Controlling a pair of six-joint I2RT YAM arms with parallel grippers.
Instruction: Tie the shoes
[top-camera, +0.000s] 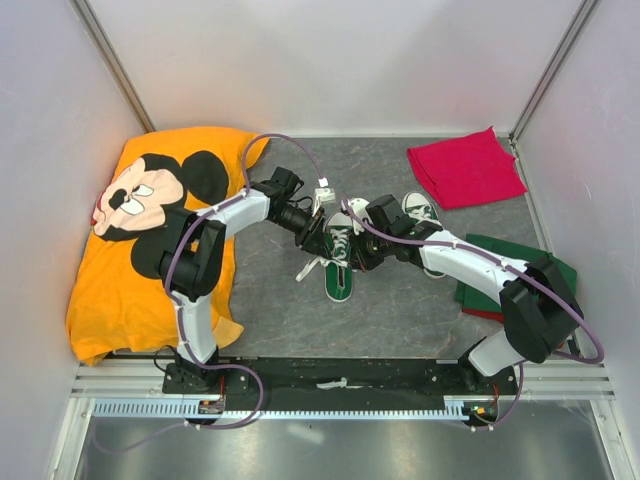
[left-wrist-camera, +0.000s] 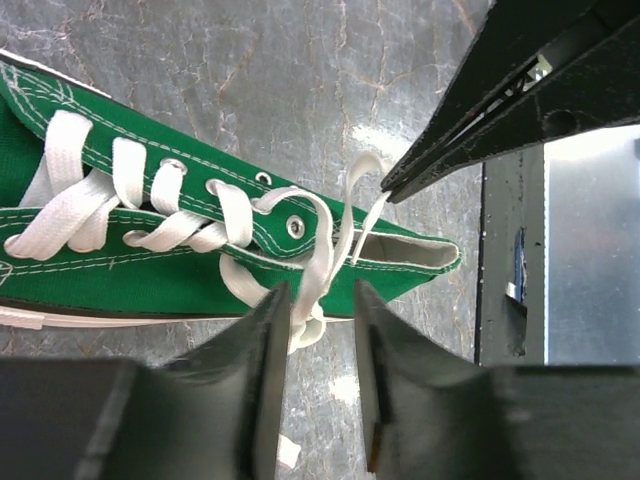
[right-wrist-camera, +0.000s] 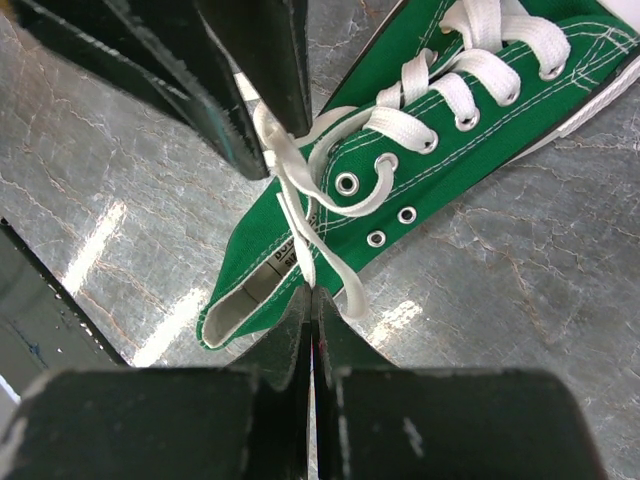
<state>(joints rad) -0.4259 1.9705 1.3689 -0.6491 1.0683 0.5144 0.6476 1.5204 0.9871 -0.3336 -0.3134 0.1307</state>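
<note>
near shoe (top-camera: 338, 283) centre | far shoe (top-camera: 418, 207) behind-right | shirt (top-camera: 150, 240) left | cloth (top-camera: 465, 165) back-right

Lab robot cell: white panel walls (top-camera: 350, 60), aluminium frame (top-camera: 107, 50).

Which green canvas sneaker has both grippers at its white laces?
The green sneaker nearer the orange cartoon shirt: the left gripper and right gripper meet over its laces. The other sneaker sits near the red cloth.

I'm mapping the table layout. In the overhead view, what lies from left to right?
Orange Mickey Mouse cloth → green shoe at centre → second green shoe → folded green cloth. The red cloth spans the last two, so unplaced.
</note>
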